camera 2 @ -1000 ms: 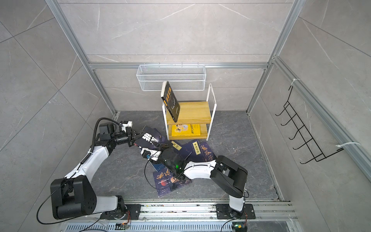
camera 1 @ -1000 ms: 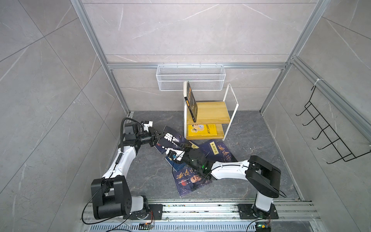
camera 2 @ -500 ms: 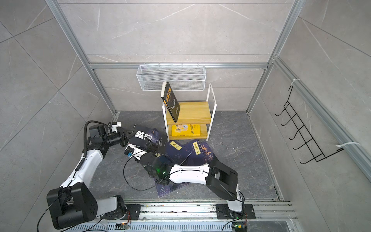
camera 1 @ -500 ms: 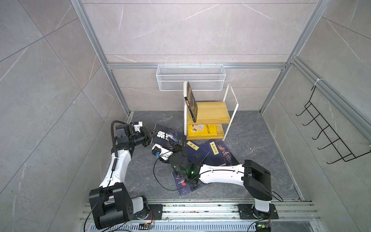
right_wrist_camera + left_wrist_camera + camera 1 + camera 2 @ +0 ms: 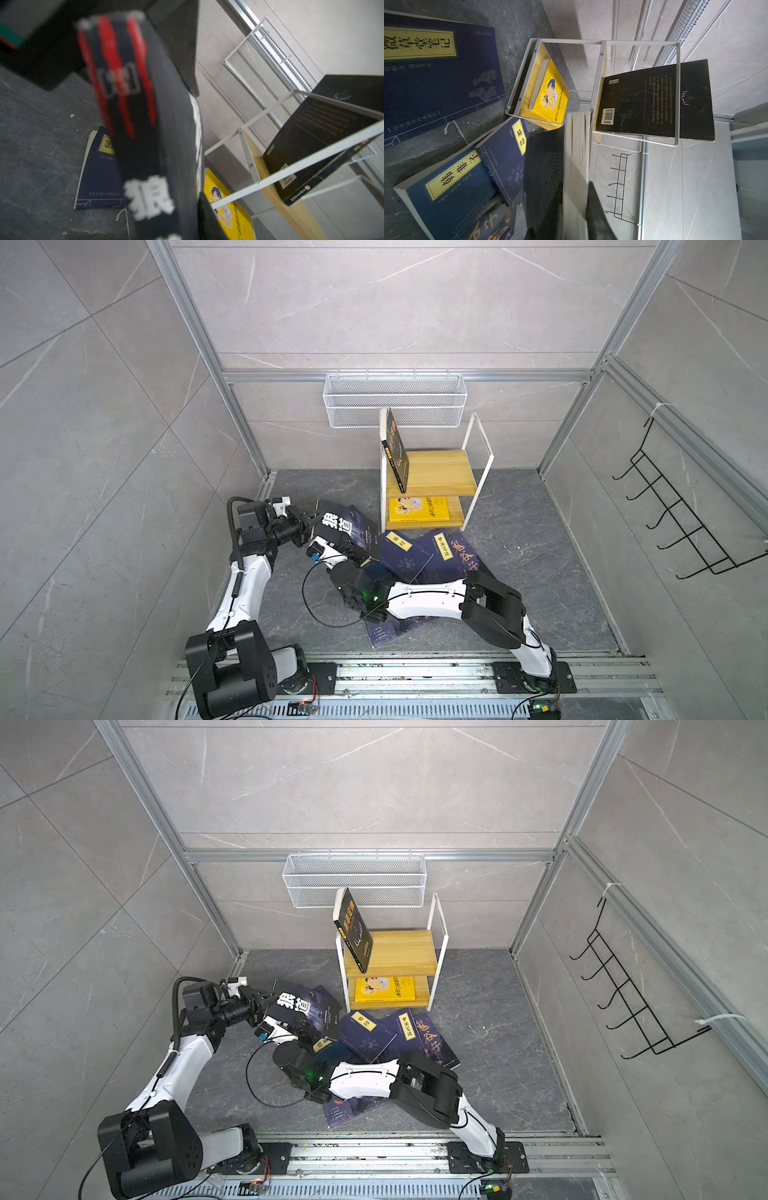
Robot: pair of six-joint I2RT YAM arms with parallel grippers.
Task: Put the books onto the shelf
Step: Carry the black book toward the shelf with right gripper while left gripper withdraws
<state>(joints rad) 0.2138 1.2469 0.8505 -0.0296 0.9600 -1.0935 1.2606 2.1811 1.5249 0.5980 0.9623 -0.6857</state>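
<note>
Nearest me, navy blue paperbacks with yellow labels (image 5: 409, 564) lie scattered flat on the dark grey stone-look bench (image 5: 519, 531), partly under the right arm. Just past them both pincers are clenched on the black paperback with white characters (image 5: 337, 526), which is tilted up off the bench: the left pincer (image 5: 309, 523) nips its page edge, and the right pincer (image 5: 345, 546), as best I can judge, grips its spine side. The two-tier yellow-board shelf in its white frame (image 5: 434, 470) stands beyond, to the book's right, so the right arm looks nearer for the carry.

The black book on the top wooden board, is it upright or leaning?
Leaning: the black book tilts against the shelf's white metal frame.
</note>
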